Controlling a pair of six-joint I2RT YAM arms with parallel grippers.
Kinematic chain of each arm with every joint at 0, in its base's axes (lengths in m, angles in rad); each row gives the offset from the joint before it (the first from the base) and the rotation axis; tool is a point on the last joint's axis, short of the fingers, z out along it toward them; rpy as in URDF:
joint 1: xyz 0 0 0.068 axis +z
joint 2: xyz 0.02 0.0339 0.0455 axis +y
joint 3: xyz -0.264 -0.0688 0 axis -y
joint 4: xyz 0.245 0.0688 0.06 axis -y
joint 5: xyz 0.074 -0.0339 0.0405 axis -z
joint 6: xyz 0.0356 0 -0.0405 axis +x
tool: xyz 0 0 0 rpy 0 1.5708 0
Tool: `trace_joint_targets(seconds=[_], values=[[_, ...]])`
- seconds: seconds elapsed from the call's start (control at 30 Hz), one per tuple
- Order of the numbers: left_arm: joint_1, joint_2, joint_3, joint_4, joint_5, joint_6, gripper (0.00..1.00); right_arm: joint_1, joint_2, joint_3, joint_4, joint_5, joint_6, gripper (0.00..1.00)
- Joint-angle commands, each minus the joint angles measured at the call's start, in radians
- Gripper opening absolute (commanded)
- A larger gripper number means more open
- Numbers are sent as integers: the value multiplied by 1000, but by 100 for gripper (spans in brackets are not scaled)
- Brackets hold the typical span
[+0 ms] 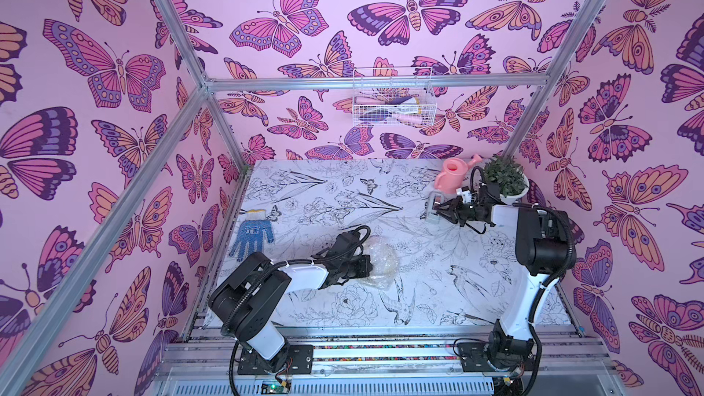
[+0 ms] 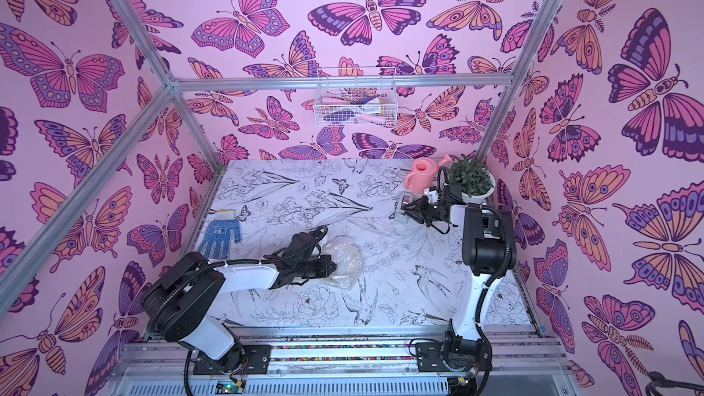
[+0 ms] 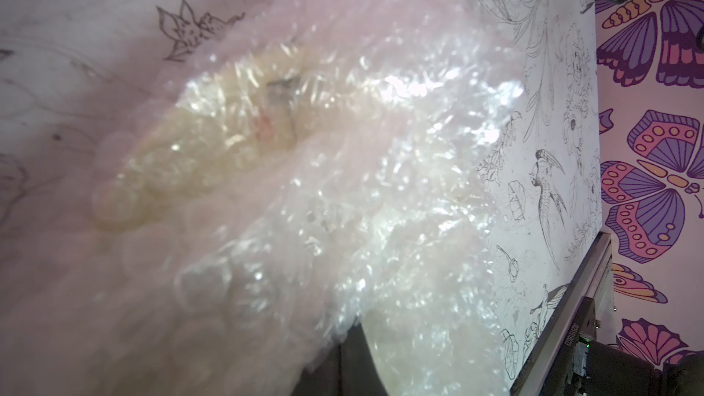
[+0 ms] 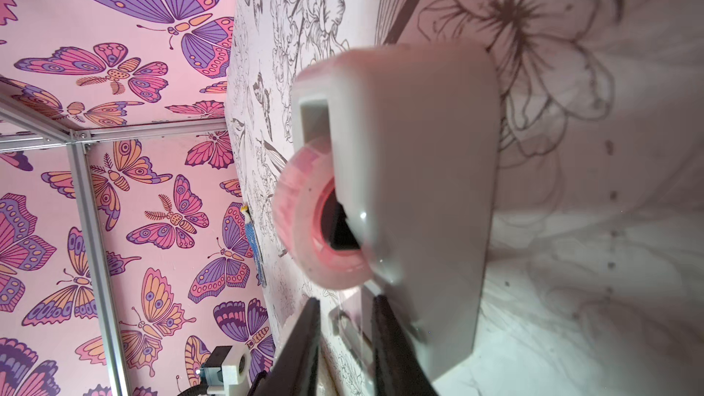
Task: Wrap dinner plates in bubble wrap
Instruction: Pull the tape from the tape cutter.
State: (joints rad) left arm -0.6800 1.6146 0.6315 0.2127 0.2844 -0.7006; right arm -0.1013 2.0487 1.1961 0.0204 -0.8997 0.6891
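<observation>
Left wrist view is almost filled by the bubble wrap (image 3: 381,184), bunched and glossy. The cream-yellow plate (image 3: 198,146) shows dimly through it, its dark centre mark just readable. The bundle lies on the worktop (image 1: 304,192) near the middle, on my left arm's side. In both top views I cannot make the plate out under the crinkle.

My left hand (image 1: 370,265) is at the bundle's edge nearest that arm, jaws together, and I judge it is pinching a fold of wrap. Its fingers are mostly buried, so I cannot see how much film they have.

My right hand (image 4: 347,302) is well apart from the bundle, near the pink watering can (image 1: 453,179). It is closing on the narrow end of the tape dispenser (image 4: 419,165), not yet clamped, whose pink roll (image 4: 304,222) faces the wrist camera.

I expect the plate to be stiff, light, easy to chip and slick inside the film, so I would not squeeze its rim through the wrap. The wrap is soft, springy and nearly weightless, and its folds will likely open again unless pressed flat. The place to take hold is a loose flap, with the bundle steadied from above over the plate's centre.

I cannot trace the plate's rim, tell whether its underside is covered, or see whether a free end of tape is out.
</observation>
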Motion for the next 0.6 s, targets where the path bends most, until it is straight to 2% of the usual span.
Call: trace_joint_targets(seconds=[0.0,0.2,0.37,0.57], values=[[2,49,-48,-197,-38,0,0,9,57,-2,1,13,35,28],[2,45,-49,-202,-42,-1,0,22,69,0,21,-10,52,26],[2,42,-50,-205,-45,-2,0,22,72,-5,50,-22,81,21],[1,41,-50,-205,-45,-2,0,22,30,-13,77,-8,113,2]])
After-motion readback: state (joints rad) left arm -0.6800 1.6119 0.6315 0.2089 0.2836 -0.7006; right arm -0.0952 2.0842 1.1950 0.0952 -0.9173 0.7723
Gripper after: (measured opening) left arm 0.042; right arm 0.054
